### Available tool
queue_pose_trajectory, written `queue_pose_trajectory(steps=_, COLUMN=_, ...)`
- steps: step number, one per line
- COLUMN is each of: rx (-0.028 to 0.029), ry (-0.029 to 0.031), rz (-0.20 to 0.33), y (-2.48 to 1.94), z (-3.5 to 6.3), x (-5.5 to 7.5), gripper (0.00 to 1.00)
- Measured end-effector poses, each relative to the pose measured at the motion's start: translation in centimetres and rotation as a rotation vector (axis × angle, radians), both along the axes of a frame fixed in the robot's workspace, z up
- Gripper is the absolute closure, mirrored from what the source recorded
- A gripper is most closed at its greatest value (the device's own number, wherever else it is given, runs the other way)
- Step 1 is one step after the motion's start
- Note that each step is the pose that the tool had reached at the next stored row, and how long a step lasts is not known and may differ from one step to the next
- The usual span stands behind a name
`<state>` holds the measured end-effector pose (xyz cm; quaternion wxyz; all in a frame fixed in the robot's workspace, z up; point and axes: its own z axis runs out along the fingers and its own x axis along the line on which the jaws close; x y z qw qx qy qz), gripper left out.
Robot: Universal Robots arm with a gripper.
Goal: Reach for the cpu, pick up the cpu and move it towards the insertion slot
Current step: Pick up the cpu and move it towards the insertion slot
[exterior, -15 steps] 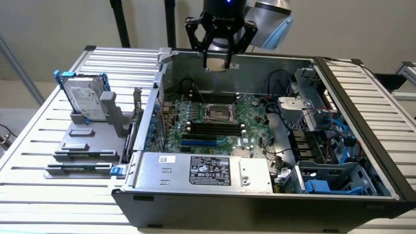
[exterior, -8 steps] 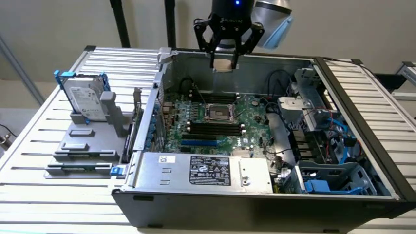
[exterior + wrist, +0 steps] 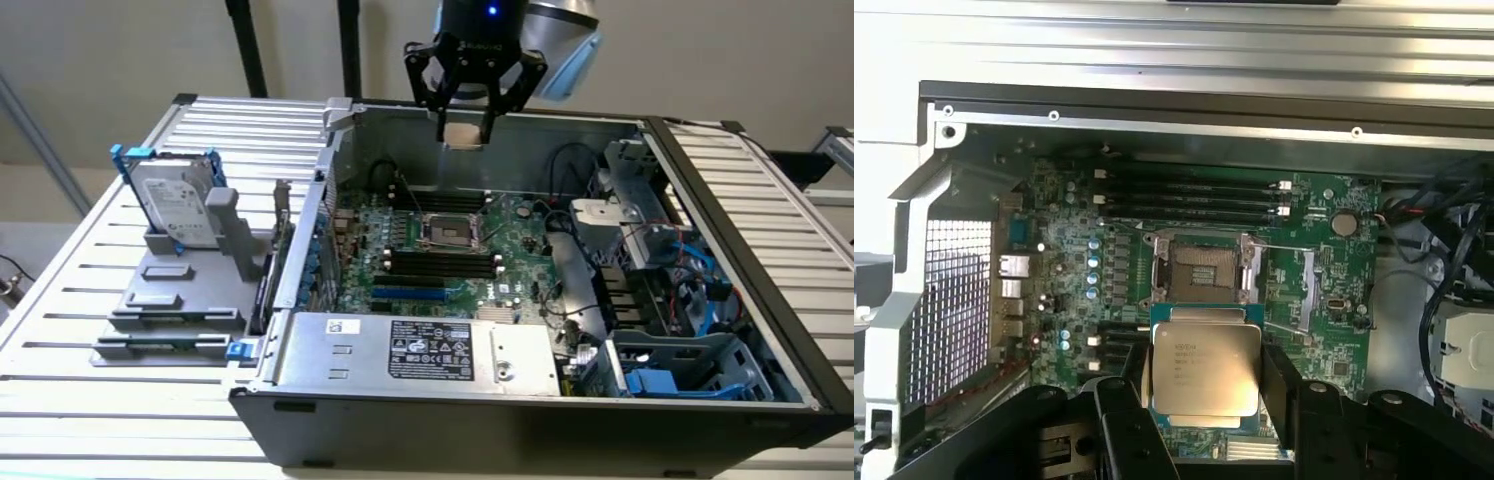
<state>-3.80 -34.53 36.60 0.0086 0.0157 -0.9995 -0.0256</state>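
Note:
My gripper [image 3: 465,133] hangs above the open computer case, shut on the cpu [image 3: 463,135], whose top looks pale tan to the exterior camera. In the wrist view the cpu [image 3: 1206,370] shows its silver metal top with printed text, clamped between the black fingers [image 3: 1275,378]. The insertion slot [image 3: 447,231] is a square socket with a shiny silver frame and dark centre on the green board, well below the held chip. Seen from the wrist, the insertion slot [image 3: 1199,272] lies just beyond the cpu's edge.
Long black memory slots [image 3: 434,265] flank the socket. A silver hard drive [image 3: 178,208] in a blue bracket stands on a grey rack at the exterior view's left. Cables and drive bays [image 3: 667,300] crowd the case's right side. The power supply [image 3: 420,352] sits at the front.

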Motion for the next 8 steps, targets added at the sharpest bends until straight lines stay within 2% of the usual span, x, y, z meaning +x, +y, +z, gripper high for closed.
queue_pose_trajectory(steps=8, rx=-0.0002, ry=0.0001, rz=0.0, y=0.0, z=0.01, x=0.0, gripper=0.45)
